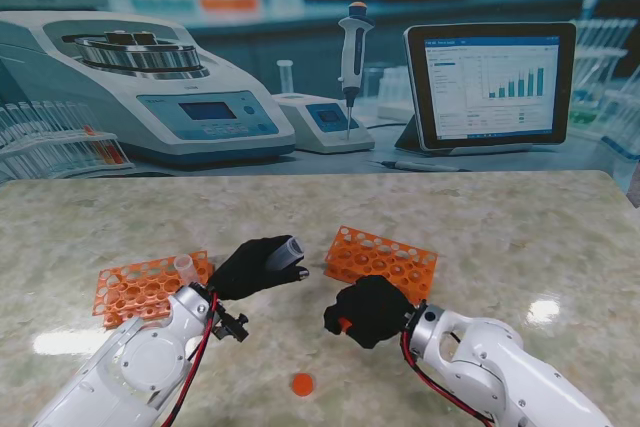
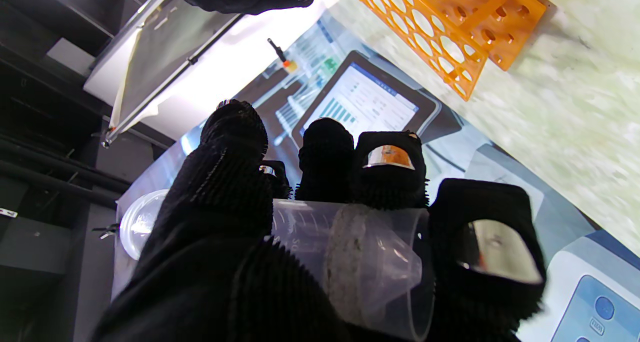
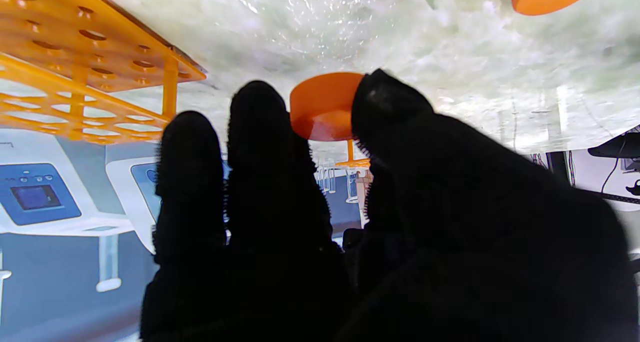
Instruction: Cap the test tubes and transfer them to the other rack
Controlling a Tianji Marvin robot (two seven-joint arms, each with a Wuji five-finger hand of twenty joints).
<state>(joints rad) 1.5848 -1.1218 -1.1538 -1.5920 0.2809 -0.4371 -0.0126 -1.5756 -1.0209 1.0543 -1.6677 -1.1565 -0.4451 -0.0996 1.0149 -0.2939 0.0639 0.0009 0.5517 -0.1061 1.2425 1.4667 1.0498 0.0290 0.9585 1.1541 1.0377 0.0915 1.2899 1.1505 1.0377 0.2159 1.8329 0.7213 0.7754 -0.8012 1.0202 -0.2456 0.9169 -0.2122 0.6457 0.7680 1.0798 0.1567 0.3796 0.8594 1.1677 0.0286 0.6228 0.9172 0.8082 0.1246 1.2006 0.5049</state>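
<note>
My left hand (image 1: 258, 265) is shut on a clear test tube (image 1: 284, 251), lifted and tilted with its open mouth toward the right; the left wrist view shows the tube (image 2: 350, 262) lying across the black fingers. My right hand (image 1: 370, 311) pinches an orange cap (image 1: 345, 325), seen between thumb and fingertips as the cap (image 3: 322, 107) in the right wrist view. Another clear tube (image 1: 186, 269) stands in the left orange rack (image 1: 145, 287). The right orange rack (image 1: 382, 260) lies beyond my right hand.
A loose orange cap (image 1: 302, 384) lies on the marble table (image 1: 520, 237) near me, between the arms. Behind the table is a backdrop picturing a centrifuge (image 1: 140, 87), a pipette (image 1: 352, 57) and a tablet (image 1: 490, 82).
</note>
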